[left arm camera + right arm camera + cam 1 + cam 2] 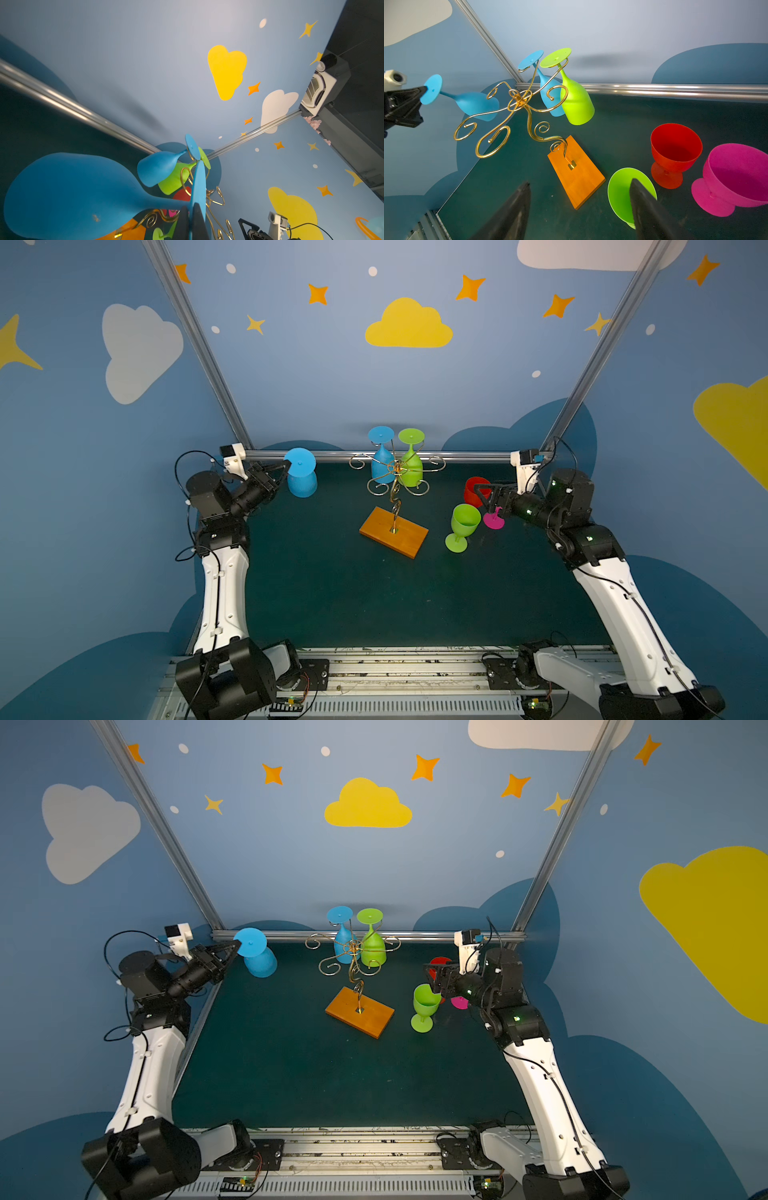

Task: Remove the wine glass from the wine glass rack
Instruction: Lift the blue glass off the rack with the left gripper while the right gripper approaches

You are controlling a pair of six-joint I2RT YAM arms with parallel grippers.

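Observation:
My left gripper [286, 466] [190, 207] is shut on the edge of the foot disc of a blue wine glass [301, 475] [62, 193]. It holds the glass upside down in the air at the far left, apart from the wine glass rack [397, 472] [519, 99]. That gold wire rack stands on an orange wooden base [392, 531] mid-table. A blue glass [381, 466] and a green glass [411, 468] hang upside down from its far arms. My right gripper [484, 497] [580, 182] is open and empty, right of the rack.
An upright green glass [463, 524] [620, 191] stands just under my right gripper. A red glass [473, 489] [675, 149] and a pink glass [493, 521] [737, 172] stand beside it. A metal rail [332, 456] runs along the table's far edge.

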